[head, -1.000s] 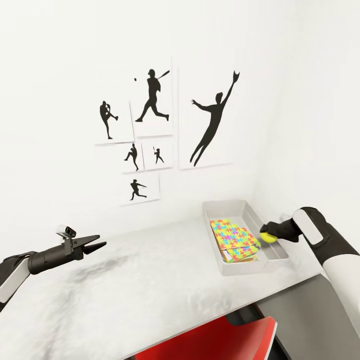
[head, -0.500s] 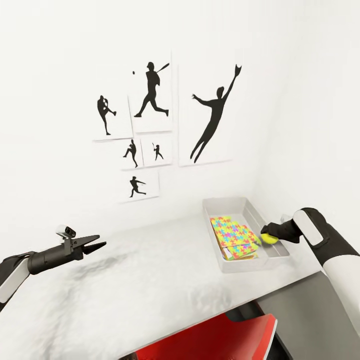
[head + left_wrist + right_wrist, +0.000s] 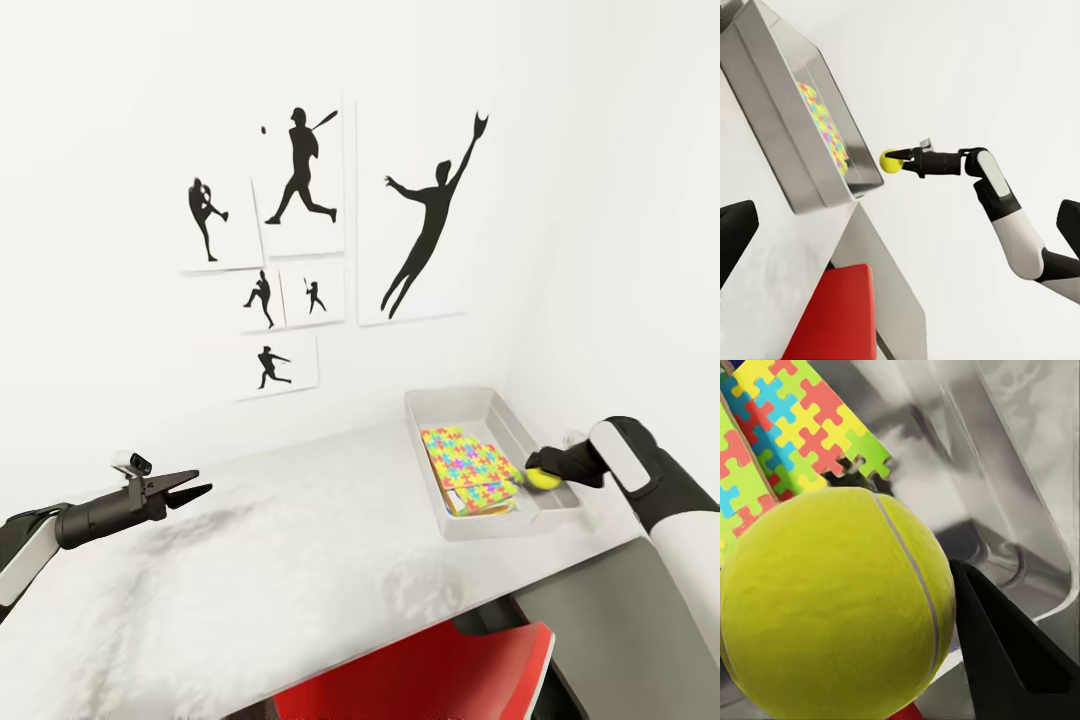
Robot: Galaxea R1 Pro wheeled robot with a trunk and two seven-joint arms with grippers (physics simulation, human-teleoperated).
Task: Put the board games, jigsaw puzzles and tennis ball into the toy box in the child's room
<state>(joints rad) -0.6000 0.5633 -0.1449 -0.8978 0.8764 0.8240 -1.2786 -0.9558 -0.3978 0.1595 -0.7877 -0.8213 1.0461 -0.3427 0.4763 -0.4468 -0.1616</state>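
The small yellow-green tennis ball (image 3: 545, 478) was pinched between the fingers of the right gripper (image 3: 541, 474) and hung at the near right rim of the shallow light-grey toy box (image 3: 455, 402), just over the tray's edge. Compared with one second before, the ball sat slightly lower against the rim and a little further toward the tray's outer right side — though the head camera had also shifted, so part of that change was apparent only. In the right wrist view the ball (image 3: 836, 604) hung above the tray floor, just beside the bright multicoloured jigsaw puzzles (image 3: 791, 431), with one dark fingertip (image 3: 1009, 649) touching its side.

The jigsaw sheets (image 3: 466, 470) already lay inside the toy box, which stood at the far right end of the pale grey-white marbled table (image 3: 300, 560). No board game could be made out with certainty.

Judgement: the ball was in position for release — opening the fingers should drop it into the tray; a bounce over the low sloping wall was the main risk.

The left gripper (image 3: 196, 487) hovered well apart over the table's left part, fingers slightly spread and holding nothing. A red chair seat (image 3: 440, 680) showed below the table edge.
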